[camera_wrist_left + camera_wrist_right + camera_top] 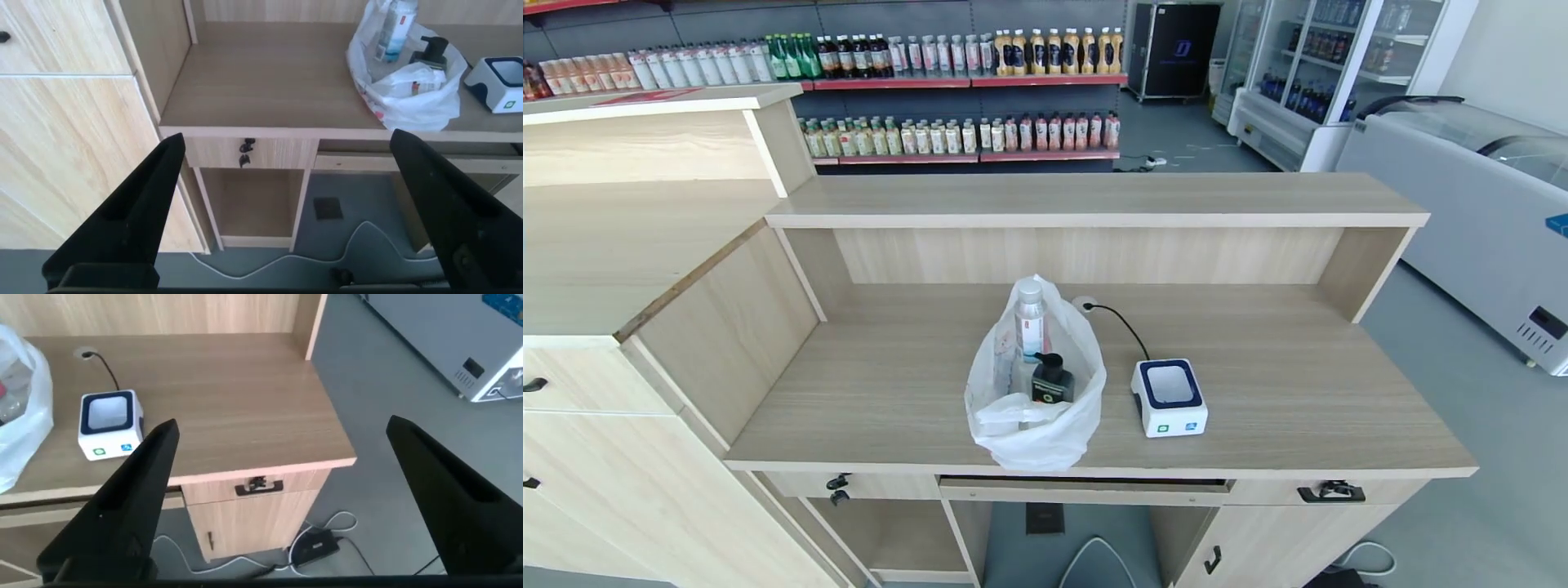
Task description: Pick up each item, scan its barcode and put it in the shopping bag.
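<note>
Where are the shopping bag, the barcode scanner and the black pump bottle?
shopping bag (1033, 445), head view, white front wall.
barcode scanner (1168, 383), head view, its top window.
black pump bottle (1053, 385), head view, its body.

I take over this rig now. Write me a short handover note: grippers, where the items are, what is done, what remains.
Left gripper and right gripper: both open, holding nothing, out in front of the desk.
Shopping bag stands on the desk, scanner at its right.
Done: clear bottle, black pump bottle and white packet are in the bag.
Left: likely nothing more to bag.
</note>
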Robot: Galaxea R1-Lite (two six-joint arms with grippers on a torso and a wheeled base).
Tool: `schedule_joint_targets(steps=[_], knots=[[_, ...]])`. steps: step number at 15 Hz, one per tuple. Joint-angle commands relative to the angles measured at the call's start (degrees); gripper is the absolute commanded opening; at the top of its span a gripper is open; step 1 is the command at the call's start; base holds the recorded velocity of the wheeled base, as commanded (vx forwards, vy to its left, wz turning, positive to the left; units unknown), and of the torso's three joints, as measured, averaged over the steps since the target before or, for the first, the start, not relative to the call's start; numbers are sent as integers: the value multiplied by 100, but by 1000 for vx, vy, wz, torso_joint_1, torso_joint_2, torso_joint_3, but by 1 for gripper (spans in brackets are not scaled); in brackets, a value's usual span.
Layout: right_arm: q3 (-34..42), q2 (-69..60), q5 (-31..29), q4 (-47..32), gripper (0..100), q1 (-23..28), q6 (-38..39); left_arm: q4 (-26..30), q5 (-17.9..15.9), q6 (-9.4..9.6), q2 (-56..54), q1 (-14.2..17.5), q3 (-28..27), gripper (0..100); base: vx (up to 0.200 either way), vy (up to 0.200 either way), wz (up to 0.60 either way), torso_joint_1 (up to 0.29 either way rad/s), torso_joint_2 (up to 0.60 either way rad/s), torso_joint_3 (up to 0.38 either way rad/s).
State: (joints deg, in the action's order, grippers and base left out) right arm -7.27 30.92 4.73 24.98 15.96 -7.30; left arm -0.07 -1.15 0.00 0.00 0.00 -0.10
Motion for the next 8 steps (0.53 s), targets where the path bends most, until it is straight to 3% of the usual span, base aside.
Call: schedule_joint_targets(steps=[1,4,8], knots=[[727,-1729,-209,-450,100,-805,115,-1,0,0,9,0,1,100,0,0,0,0,0,0],[727,-2591,-438,-1795,100,-1156,106,-1,0,0,0,0,1,100,0,0,0,0,0,0],[727,-2881,-403,-2164,100,-1508,300,-1,0,0,0,0,1,100,0,0,0,0,0,0]])
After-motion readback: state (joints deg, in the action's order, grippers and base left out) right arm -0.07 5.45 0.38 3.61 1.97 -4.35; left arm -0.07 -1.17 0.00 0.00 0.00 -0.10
